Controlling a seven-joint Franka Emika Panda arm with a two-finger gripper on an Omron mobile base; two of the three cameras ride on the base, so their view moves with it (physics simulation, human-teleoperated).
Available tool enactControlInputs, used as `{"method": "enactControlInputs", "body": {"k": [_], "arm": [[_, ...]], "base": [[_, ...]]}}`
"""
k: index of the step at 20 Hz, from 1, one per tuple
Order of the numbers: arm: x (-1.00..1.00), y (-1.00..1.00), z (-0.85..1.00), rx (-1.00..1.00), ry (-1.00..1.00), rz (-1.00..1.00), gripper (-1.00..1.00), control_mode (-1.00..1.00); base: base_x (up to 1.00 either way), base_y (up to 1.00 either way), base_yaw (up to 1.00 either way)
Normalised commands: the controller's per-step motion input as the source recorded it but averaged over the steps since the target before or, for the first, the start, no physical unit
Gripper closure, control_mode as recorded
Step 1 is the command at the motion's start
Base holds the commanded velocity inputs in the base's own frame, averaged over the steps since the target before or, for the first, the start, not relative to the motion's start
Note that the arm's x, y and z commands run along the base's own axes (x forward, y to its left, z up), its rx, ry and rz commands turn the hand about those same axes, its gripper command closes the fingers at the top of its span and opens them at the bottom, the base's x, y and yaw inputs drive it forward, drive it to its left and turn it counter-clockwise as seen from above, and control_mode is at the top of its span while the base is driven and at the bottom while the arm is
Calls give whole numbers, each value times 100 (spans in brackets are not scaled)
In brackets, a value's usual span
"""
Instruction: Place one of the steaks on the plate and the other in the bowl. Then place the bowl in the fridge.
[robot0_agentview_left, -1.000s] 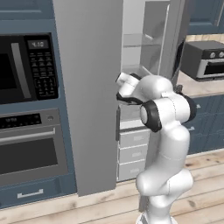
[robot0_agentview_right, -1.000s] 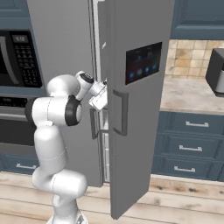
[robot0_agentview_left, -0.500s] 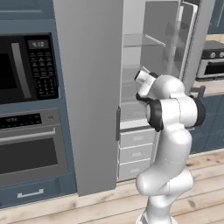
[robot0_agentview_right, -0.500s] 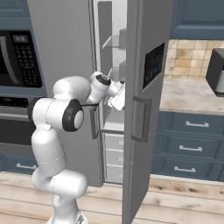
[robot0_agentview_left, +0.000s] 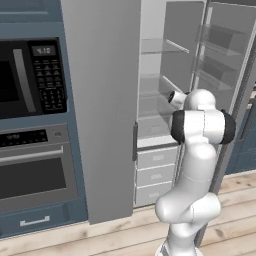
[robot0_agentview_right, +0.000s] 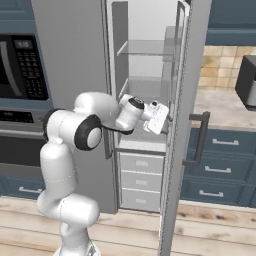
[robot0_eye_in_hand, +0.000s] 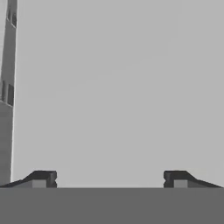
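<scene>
1. At the open right half of the fridge (robot0_agentview_left: 105, 100), the white arm (robot0_agentview_left: 197, 150) reaches forward from the base, with its hand near the inner side of the right door (robot0_agentview_right: 182, 125).
2. That right door stands swung wide open; in the left base view its inner side shows door shelves (robot0_agentview_left: 217, 55) one above another.
3. The left door of the fridge is closed, and a dark handle (robot0_agentview_left: 135, 142) sits at its right edge.
4. Inside, the walls are white, and clear shelves (robot0_agentview_right: 142, 49) lie across the upper part.
5. Below the shelves, three white drawers (robot0_agentview_right: 141, 180) are stacked one above another at the bottom of the compartment.
6. The fingers (robot0_eye_in_hand: 109, 178) are open wide; in the hand view the two dark tips stand far apart, with nothing between them.
7. Behind the tips in the hand view there is a plain pale grey flat face, very close; I cannot tell for sure which part of the fridge it is.
8. In the right base view the hand (robot0_agentview_right: 156, 117) is at the height of the lowest clear shelf, just beside the inner edge of the open door.
9. To the left of the fridge, a black microwave (robot0_agentview_left: 30, 77) is built in above a dark oven (robot0_agentview_left: 35, 172).
10. To the right of the fridge, blue cabinets with drawers (robot0_agentview_right: 220, 165) carry a pale surface (robot0_agentview_right: 220, 107), and a dark appliance (robot0_agentview_right: 247, 82) stands at its right edge.
11. The floor (robot0_agentview_right: 200, 235) is of light wooden boards.
</scene>
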Motion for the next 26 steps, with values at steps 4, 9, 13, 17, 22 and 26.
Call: {"method": "enactControlInputs", "body": {"k": [4,9,13,17,22,26], "arm": [[-6,23,0,-8,7,16,-100,-100],[0,100,-31,16,1,-5,-100,-100],[6,54,-30,65,-21,-43,-100,-100],[-1,72,-30,47,-38,-46,-100,-100],[7,86,-56,23,-33,-51,-100,-100],[7,72,-56,23,-32,-54,-100,-100]], "base": [[0,0,0],[0,0,0],[0,0,0],[0,0,0],[0,0,0],[0,0,0]]}}
